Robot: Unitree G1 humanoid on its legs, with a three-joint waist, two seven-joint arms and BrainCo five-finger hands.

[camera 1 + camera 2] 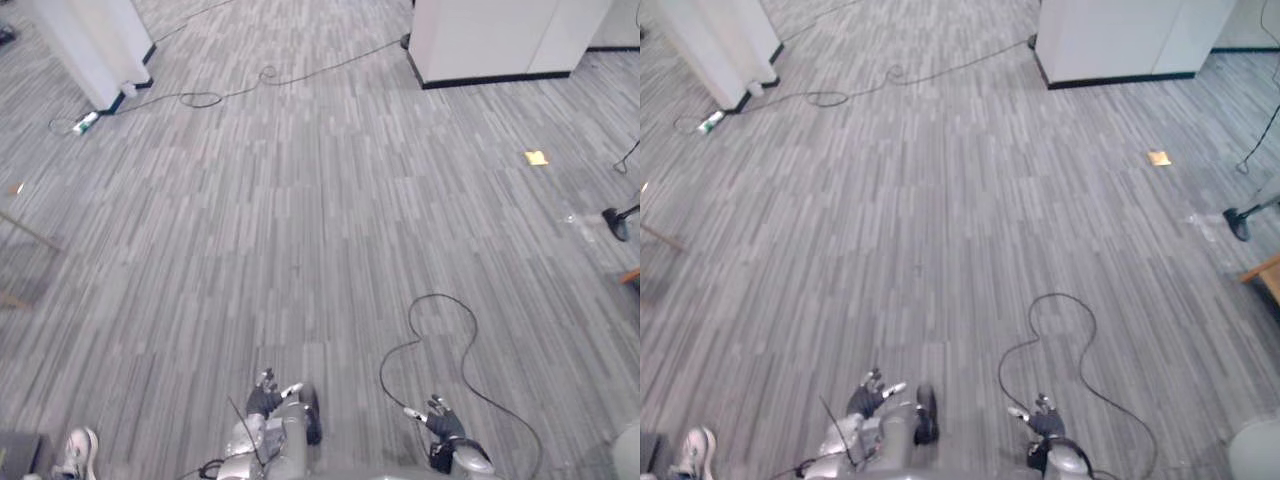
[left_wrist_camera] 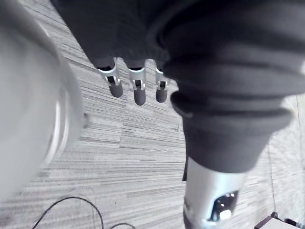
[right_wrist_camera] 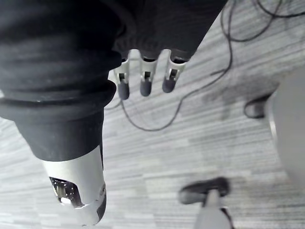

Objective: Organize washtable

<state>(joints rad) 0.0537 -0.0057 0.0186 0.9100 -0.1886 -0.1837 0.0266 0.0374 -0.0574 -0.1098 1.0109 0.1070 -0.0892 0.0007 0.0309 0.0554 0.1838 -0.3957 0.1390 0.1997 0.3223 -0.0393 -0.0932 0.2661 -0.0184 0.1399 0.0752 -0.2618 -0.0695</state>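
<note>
**Inspector:** Hands — count and state.

**Recorder:** Two. The left hand (image 1: 268, 395) hangs low over the grey striped carpet floor (image 1: 320, 220). Its fingers are straight and relaxed, with nothing in them. The right hand (image 1: 438, 418) hangs the same way on its own side, fingers straight and holding nothing. The two hands are apart from each other.

**Inspector:** The washtable?

**Recorder:** Where it stands I cannot tell from these views.

**Inspector:** Fixtures, counted.

**Recorder:** Two large units.
- The left white box-shaped unit with a black base strip (image 1: 95, 45) stands at the far left.
- The right white box-shaped unit with a black base strip (image 1: 490, 40) stands at the far right, well apart from the first.

**Inspector:** Loose items on the carpet?

**Recorder:** At least five, two of them cables.
- One white power strip (image 1: 85, 122) lies just beside the corner of the left unit.
- One thin dark cable (image 1: 270, 75) runs from that strip across the floor to the base of the right unit, with a small loop midway.
- Another thin dark cable lies in loops near the right hand.
- One small yellow square slip of paper (image 1: 536, 157) lies flat on the right side, apart from everything else.
- One black wedge-shaped object on a thin stem (image 1: 615, 222) sits at the right edge. I cannot tell what it is.

**Inspector:** Persons?

**Recorder:** One white shoe of a person (image 1: 78, 450), at the near left corner.
</note>
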